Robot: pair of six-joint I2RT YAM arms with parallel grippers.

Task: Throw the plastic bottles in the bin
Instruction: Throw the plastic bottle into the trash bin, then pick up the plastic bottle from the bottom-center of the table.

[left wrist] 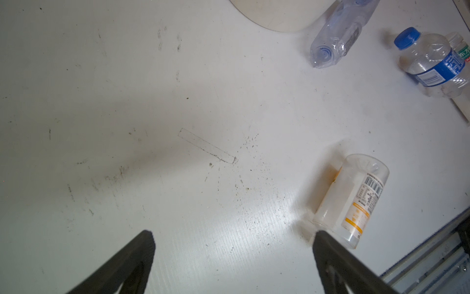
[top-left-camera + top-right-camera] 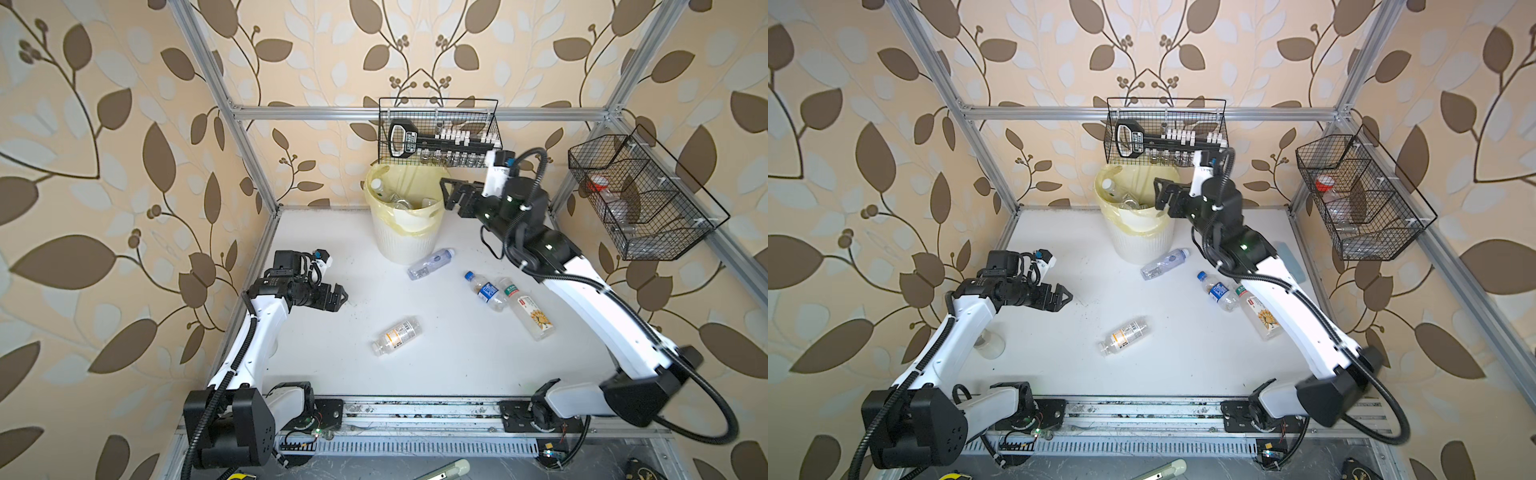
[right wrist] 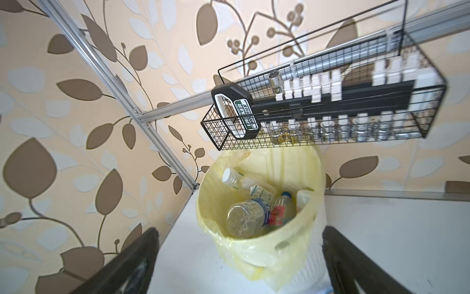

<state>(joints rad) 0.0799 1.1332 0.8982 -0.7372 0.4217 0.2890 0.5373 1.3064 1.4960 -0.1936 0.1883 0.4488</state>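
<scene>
Right gripper (image 2: 449, 195): held above the bin's rim on its right side, jaws spread wide, nothing between them.
Left gripper (image 2: 338, 297): low over the left part of the table (image 2: 457, 365), jaws wide apart, empty.
Overhead obstruction: back wire basket (image 2: 436, 108) hangs from the frame rail directly above the rear rim of the bin (image 2: 399, 245).
Basket contents: black rack (image 2: 415, 139) lying lengthwise, white clips on it, a row of glass vials (image 2: 453, 158) along the front.
Side wire basket (image 2: 665, 232): on the right rail, well apart from the bin; a red-capped jar (image 2: 598, 185) in its rear compartment, the rest unclear.
Other items: pale blue block (image 2: 1293, 262) at the table's right edge, partly behind the right arm; clear cup (image 2: 990, 347) under the left arm.
Bin: at the back of the table, yellow liner (image 2: 415, 224) folded over the rim.
Bin contents: several bottles (image 3: 245, 221) piled inside, one white-capped, one with a red label.
Bottles on the table: pale-capped bottle (image 2: 430, 264) lying just beside the bin's base; blue-capped bottle (image 2: 486, 291) touching the sunflower-label bottle (image 2: 530, 313) close under the right forearm; orange-label bottle (image 2: 397, 334) alone near the centre. All four lie on their sides.
</scene>
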